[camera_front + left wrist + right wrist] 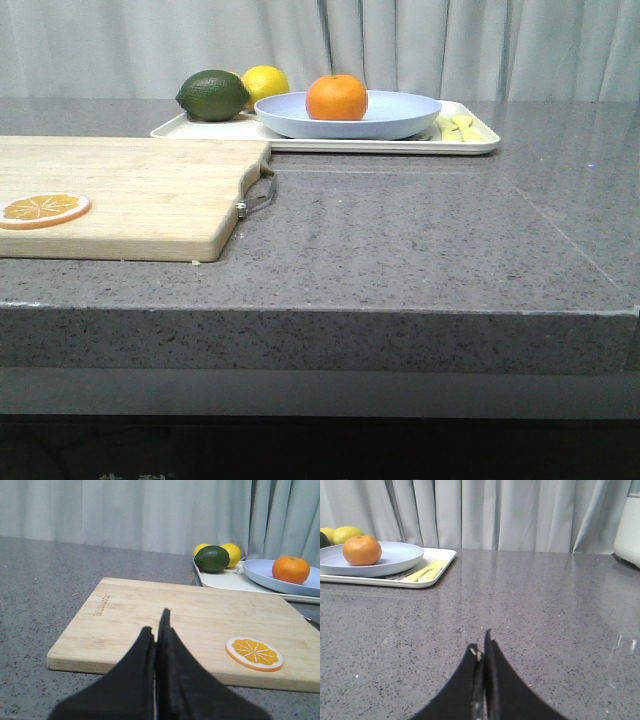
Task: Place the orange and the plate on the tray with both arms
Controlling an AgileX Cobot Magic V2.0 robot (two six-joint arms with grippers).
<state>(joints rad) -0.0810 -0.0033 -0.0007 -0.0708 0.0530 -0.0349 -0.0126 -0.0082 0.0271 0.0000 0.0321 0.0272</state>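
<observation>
The orange [337, 97] sits in the pale lavender-blue plate [400, 117], which rests on the cream-white tray [470, 144] at the back of the counter. The orange [290, 569], plate [260, 571] and tray [225, 579] also show in the left wrist view, and the orange [362, 550], plate [400, 555] and tray [445, 560] in the right wrist view. My left gripper [157, 625] is shut and empty over the near edge of the cutting board. My right gripper [482, 642] is shut and empty over bare counter, well short of the tray. Neither gripper shows in the front view.
A light wooden cutting board [130, 190] with an orange slice [43, 209] lies at the front left. A green avocado-like fruit [212, 95], a yellow lemon [265, 82] and pale yellow pieces [455, 125] lie on the tray. A white appliance [627, 525] stands at the counter's far right.
</observation>
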